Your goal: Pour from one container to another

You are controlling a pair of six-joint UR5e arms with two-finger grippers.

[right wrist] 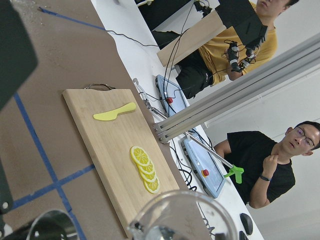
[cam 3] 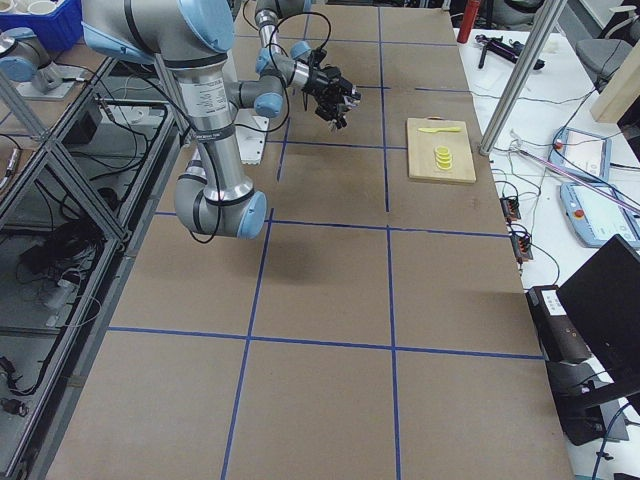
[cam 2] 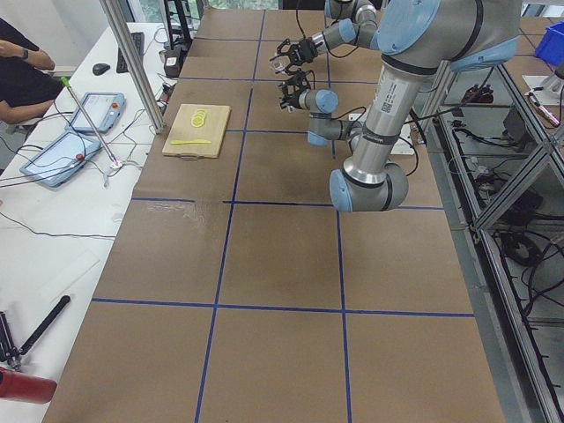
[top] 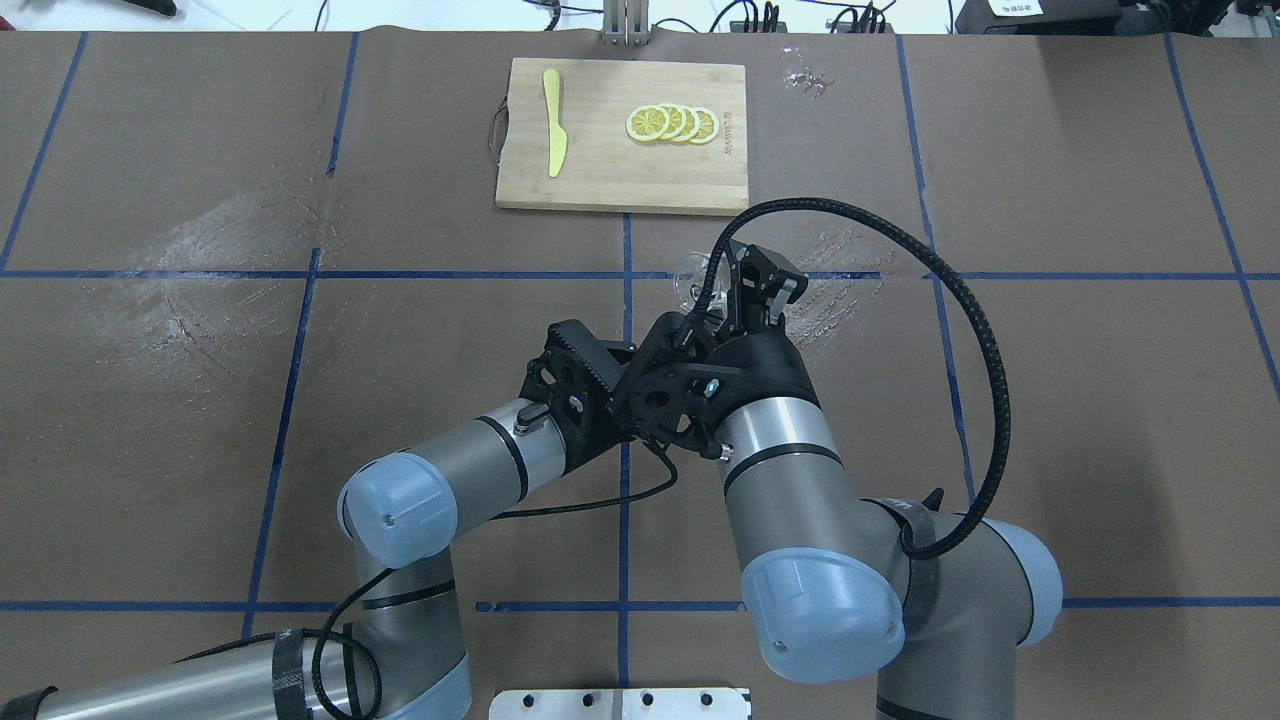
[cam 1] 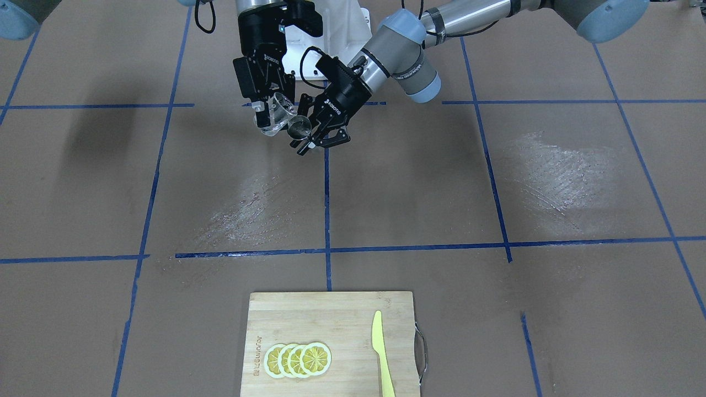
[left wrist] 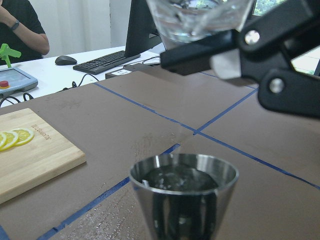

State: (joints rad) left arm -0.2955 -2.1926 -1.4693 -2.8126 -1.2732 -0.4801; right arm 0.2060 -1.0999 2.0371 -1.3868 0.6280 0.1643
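Note:
My right gripper [cam 1: 268, 110] is shut on a clear glass [cam 1: 281, 116], held in the air and tilted toward a small steel jigger cup [cam 1: 300, 128]. My left gripper [cam 1: 314, 138] is shut on that jigger, just beside and below the glass's lip. In the left wrist view the jigger [left wrist: 182, 195] stands upright with rippled liquid inside, directly under the glass [left wrist: 200, 17]. The right wrist view shows the glass rim [right wrist: 182, 215] at the bottom and the jigger [right wrist: 50, 225] to its left. Overhead, the right gripper [top: 745, 290] and glass [top: 692, 280] show; the jigger is hidden.
A wooden cutting board [cam 1: 331, 320] lies at the table's operator side, with lemon slices [cam 1: 298, 359] and a yellow knife [cam 1: 381, 353] on it. Wet smears [cam 1: 551, 171] mark the brown table. Operators sit beyond that edge.

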